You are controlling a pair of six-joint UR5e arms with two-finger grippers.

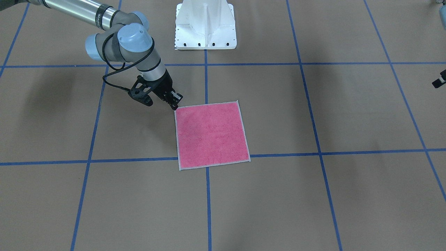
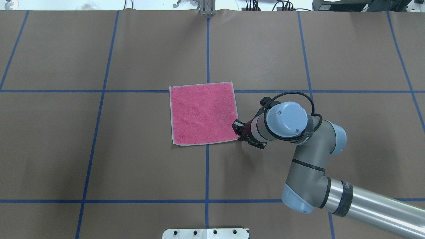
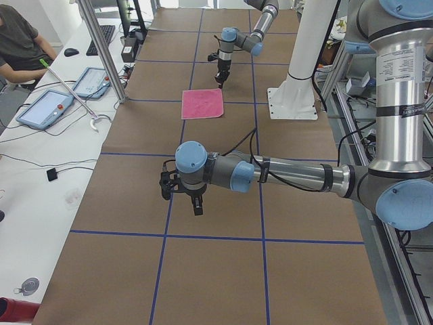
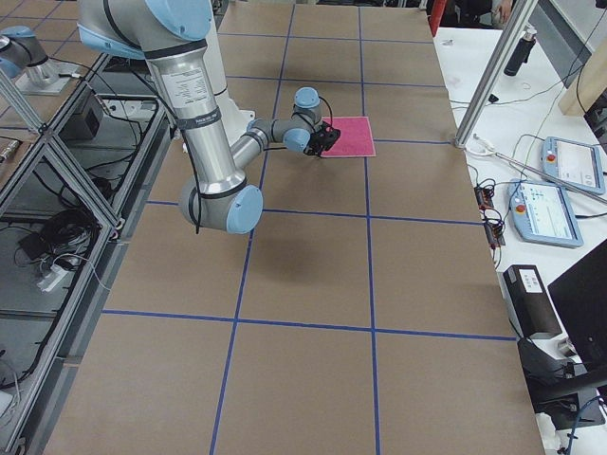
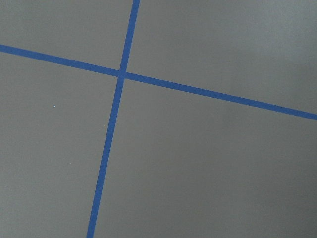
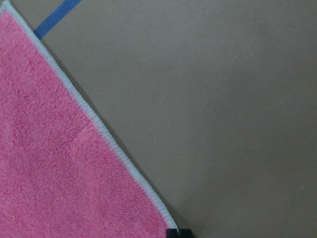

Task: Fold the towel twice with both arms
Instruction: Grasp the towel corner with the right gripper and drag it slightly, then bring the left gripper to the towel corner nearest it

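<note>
The pink towel [image 1: 212,134] lies flat (pink face up) on the table [image 1: 348,115]. The right gripper [image 1: 175,105] touches the towel's corner, jaws pinched narrow. The left gripper [image 3: 195,203] hovers well apart, and its jaws stand wide open.

Pink towel [image 1: 212,134]: terry cloth, nubby matt pile, ribbed pale stitched border. The worktop [image 1: 348,111]: smooth matt brown paper, marked with blue tape lines [image 1: 206,202], faint sheen. The right arm [image 2: 375,205]: polished metal tube; joint caps [image 2: 287,117] smooth light blue plastic.
</note>
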